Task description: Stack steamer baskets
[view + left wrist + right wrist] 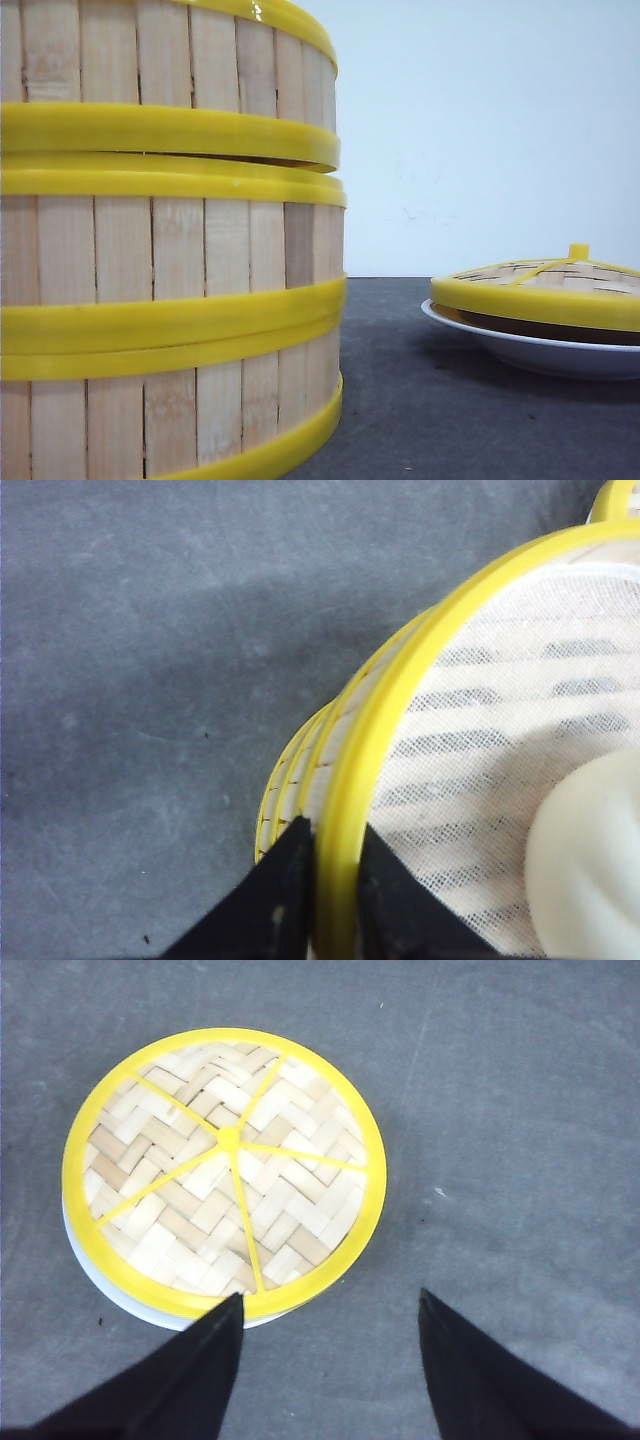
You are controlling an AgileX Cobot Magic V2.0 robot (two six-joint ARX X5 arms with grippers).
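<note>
Front view is showing the steamer baskets stacking at nine o'clock on the table. Left hand is pinching the top basket's rim; right hand is hanging spread. Baskets are likely handling light, stiff, slightly slippery; rims are suiting gripping.

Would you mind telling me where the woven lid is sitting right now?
In the front view the woven lid rests on the white plate at the right, apart from the steamer baskets stacked at left.
</note>
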